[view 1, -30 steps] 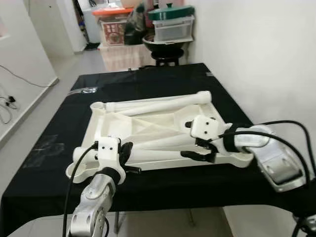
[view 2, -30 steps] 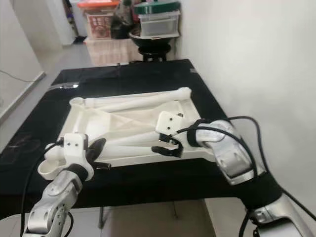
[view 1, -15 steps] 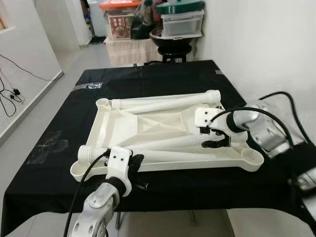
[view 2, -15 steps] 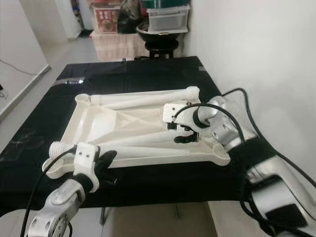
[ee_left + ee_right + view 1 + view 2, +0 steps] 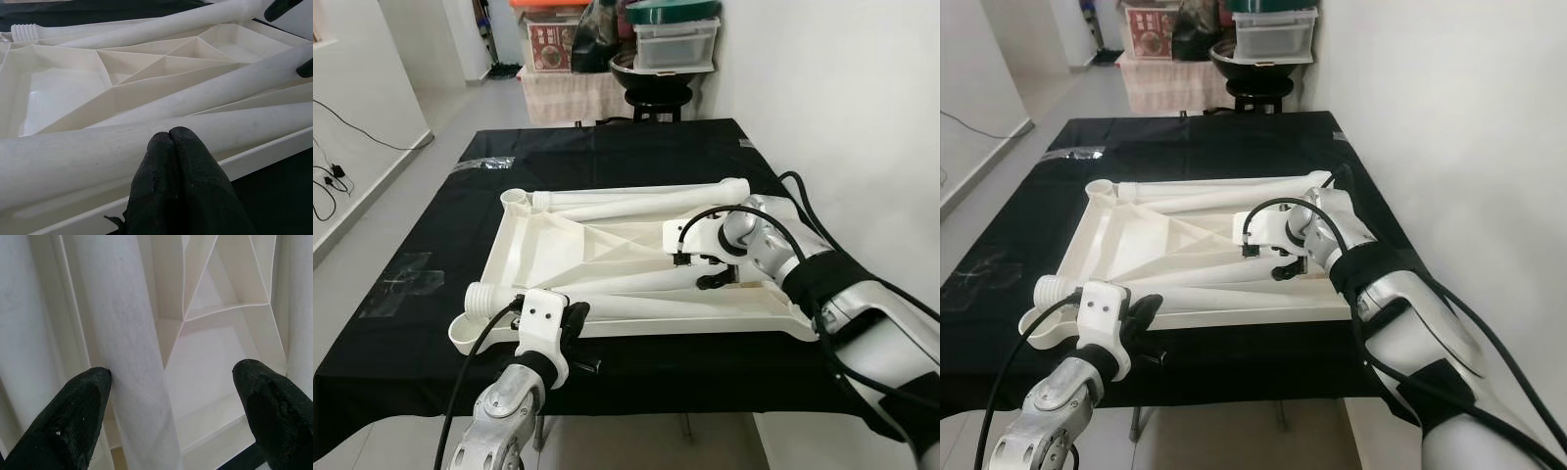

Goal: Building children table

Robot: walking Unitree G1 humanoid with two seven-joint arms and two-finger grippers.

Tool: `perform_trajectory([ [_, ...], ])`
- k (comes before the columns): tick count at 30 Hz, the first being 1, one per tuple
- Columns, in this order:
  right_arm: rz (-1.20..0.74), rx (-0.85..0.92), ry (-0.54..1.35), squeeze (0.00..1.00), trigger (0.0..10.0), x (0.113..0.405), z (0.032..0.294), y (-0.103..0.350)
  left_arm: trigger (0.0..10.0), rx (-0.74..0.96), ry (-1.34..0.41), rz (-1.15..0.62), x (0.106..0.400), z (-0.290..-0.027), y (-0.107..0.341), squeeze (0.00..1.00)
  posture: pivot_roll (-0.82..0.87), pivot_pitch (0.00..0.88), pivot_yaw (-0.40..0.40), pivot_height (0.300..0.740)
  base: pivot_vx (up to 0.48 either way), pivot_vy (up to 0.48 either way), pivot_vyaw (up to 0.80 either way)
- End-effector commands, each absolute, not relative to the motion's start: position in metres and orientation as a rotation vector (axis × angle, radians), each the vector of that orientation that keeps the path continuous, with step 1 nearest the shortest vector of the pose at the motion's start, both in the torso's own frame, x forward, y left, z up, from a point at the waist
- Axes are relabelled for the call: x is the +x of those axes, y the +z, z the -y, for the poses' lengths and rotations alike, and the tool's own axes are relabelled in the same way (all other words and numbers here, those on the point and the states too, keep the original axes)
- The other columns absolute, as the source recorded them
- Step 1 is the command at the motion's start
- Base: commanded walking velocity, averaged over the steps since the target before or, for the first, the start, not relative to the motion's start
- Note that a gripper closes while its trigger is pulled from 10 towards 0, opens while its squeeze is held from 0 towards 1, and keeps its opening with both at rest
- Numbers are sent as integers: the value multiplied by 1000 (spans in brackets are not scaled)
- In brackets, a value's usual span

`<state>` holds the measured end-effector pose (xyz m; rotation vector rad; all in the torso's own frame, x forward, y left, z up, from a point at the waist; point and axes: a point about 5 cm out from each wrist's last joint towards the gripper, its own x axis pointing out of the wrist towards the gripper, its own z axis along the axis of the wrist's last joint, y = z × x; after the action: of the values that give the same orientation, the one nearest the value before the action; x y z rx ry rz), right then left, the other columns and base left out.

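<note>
Two grippers: I work both at the tabletop [image 5: 558, 245], upside down on black cloth [image 5: 636, 157].
Right gripper [image 5: 710, 271]: fingers wide, straddling a leg [image 5: 127, 347] to grasp it.
Left gripper [image 5: 171, 142]: fingers pressed together, empty, at the near rim.

- Upturned tabletop [image 5: 558, 245] flat on the table [image 5: 431, 235], ribbed underside up.
- Four legs [image 5: 636, 284] lying inside tabletop, two along far edge.
- Left gripper [image 5: 570, 328] at near edge.
- Right gripper [image 5: 710, 269] over right part, astride a leg.
- Storage boxes [image 5: 671, 44] beyond table's far end.
</note>
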<state>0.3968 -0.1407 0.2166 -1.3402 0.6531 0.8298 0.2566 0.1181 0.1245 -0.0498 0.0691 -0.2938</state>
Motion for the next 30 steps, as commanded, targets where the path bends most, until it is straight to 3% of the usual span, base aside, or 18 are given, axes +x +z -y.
perform_trajectory([
  [1, -639, -1338, 814, 0, 10000, 400, 137, 216, 10000, -61, -285, -68, 255, -117, 124, 0, -33, 0, -41, 740, 0, 0, 0],
  [11, -806, -1392, 821, 0, 10000, 398, 151, 200, 10000, -72, -268, -65, 256, -117, 125, 0, -36, 0, -51, 740, 0, 0, 0],
  [16, -827, -1431, 731, 0, 10000, 402, 158, 201, 10000, -77, -263, -64, 256, -118, 125, 0, -41, 0, -53, 740, 0, 0, 0],
  [17, -825, -1426, 719, 0, 2392, 402, 156, 198, 10000, -79, -260, -64, 256, -118, 125, 0, -41, 0, -53, 740, 0, 0, 0],
  [19, -825, -1424, 717, 0, 2392, 402, 156, 197, 10000, -79, -259, -64, 256, -118, 125, 0, -41, 0, -53, 740, 0, 0, 0],
  [20, -831, -1420, 721, 0, 0, 401, 155, 195, 10000, -80, -258, -64, 256, -118, 125, 0, -40, 0, -51, 740, 0, 0, 0],
  [30, -840, -1429, 733, 0, 0, 401, 153, 190, 10000, -81, -253, -65, 257, -119, 125, 0, -39, 0, -49, 740, 0, 0, 0],
])
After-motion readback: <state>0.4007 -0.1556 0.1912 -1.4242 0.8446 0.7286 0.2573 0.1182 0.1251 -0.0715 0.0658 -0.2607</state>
